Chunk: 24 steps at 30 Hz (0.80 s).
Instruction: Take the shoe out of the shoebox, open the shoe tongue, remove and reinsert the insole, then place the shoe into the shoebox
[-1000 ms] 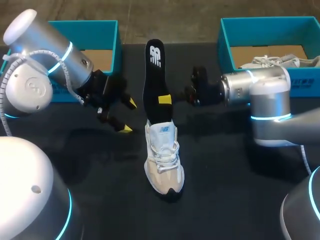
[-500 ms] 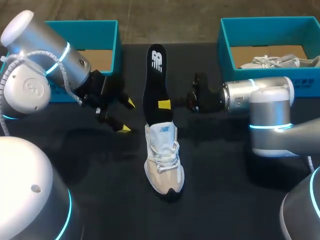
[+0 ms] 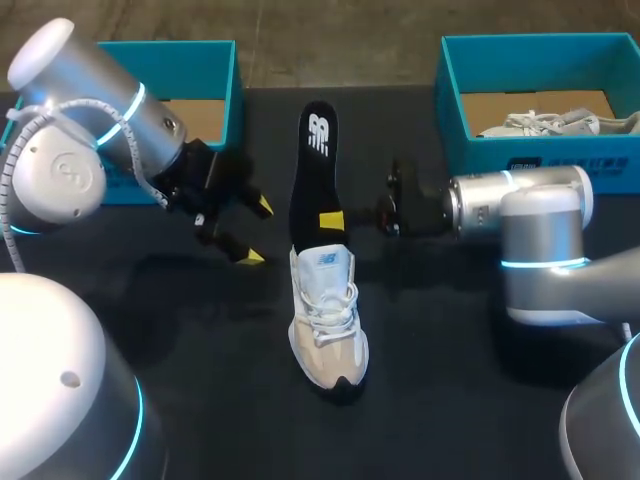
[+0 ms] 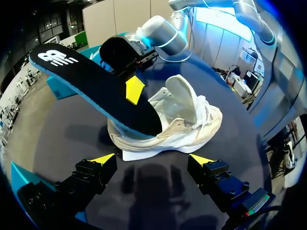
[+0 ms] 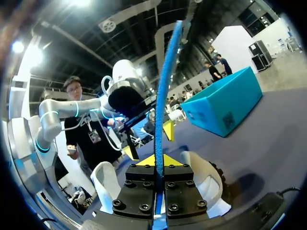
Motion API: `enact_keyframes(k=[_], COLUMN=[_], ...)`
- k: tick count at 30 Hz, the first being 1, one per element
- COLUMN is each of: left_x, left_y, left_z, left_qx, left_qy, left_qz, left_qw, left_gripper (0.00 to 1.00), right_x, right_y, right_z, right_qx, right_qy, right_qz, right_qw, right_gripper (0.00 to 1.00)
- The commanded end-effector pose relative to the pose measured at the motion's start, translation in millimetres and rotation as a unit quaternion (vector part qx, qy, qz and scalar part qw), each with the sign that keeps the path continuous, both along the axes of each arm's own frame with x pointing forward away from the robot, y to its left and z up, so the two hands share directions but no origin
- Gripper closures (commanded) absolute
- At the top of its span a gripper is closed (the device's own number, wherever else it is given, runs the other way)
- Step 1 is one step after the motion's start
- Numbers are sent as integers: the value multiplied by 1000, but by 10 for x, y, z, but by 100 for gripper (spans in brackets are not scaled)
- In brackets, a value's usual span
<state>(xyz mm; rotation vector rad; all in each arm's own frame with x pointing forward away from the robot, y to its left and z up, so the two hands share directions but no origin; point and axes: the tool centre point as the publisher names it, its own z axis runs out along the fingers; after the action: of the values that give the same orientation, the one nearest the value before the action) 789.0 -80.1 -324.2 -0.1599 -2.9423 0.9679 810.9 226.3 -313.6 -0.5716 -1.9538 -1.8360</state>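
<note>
The right gripper (image 3: 332, 221) pinches the black insole (image 3: 314, 160) by its flat faces, its near end at the shoe (image 3: 328, 320) mid-table (image 3: 450, 330). It looks light and bendy (probably foam), so grip mid-length. The left gripper (image 3: 256, 232) hangs spread nearby.

Right gripper (image 5: 157, 162): your two yellow tips sit pressed together, pinching the insole from both sides.
Insole (image 5: 164, 91): you see it edge-on, a thin blue strip rising straight up from between your fingertips.
Shoe (image 5: 204, 184): white, lying under your gripper, with its collar showing on either side of the finger blocks.
Left gripper (image 5: 147, 141): ahead of yours, just past the insole, its yellow tips spread apart with nothing between them.
Shoebox (image 5: 225, 103): teal, standing on the dark table (image 5: 268, 143) beyond the shoe, well apart from your fingers.
</note>
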Motion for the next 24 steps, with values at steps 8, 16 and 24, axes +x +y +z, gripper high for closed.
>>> enact_keyframes(k=[8, 16, 24], left_x=[41, 50, 50], left_y=[-7, -1, -6], left_z=[-8, -8, -24], left_qx=[0, -2, -5], left_qy=[2, 2, 5], left_qz=[-1, 0, -1], left_qw=[1000, 1000, 1000], left_gripper=[0, 0, 0], right_x=[-88, -193, -280], right_y=[14, 29, 28], right_z=[-121, -212, -308], right_qx=[-5, -10, -14], right_qy=[21, 45, 64], right_qz=[0, 3, 3], right_qw=[1000, 999, 998], right_gripper=[100, 100, 100])
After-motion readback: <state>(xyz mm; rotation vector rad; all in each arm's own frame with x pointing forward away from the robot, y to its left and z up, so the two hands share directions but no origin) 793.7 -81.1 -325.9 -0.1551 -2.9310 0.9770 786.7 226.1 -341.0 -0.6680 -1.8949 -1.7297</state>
